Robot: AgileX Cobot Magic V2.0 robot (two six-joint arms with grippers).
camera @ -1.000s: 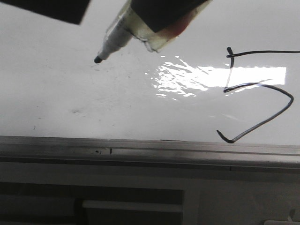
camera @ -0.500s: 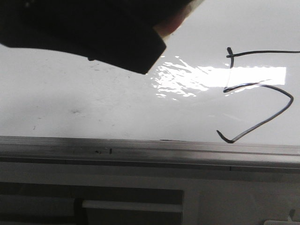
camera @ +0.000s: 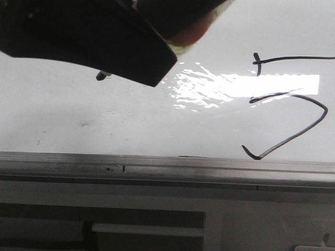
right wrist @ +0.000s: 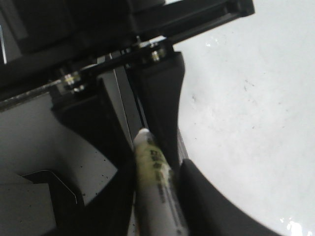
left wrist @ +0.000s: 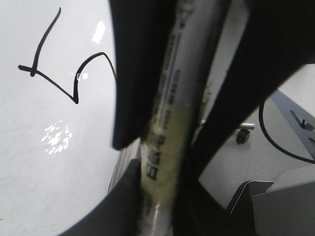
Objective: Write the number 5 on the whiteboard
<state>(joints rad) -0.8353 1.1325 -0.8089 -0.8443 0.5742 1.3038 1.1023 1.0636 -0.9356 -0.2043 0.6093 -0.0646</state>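
Observation:
The whiteboard (camera: 131, 120) fills the front view, with a grey edge rail (camera: 157, 167) along its near side. The black number 5 (camera: 293, 57) is drawn at its right and also shows in the left wrist view (left wrist: 33, 73). A marker (camera: 180, 44) with a yellowed clear barrel hangs over the board, its dark tip (camera: 101, 76) poking out to the left. My left gripper (camera: 152, 57) covers the barrel near the tip and is shut on it (left wrist: 160, 196). My right gripper (camera: 172, 18) is shut on the barrel's other part (right wrist: 157, 196).
Bright glare (camera: 235, 86) lies between the marker and the digit. Faint smudges (camera: 84, 124) mark the board's left part. Beyond the rail are a grey frame (camera: 146, 230), a chair castor (left wrist: 242, 136) and a black cable (left wrist: 275, 142).
My left gripper came in from the upper left and now covers the marker's barrel. The marker tip has shifted a little down and to the left.

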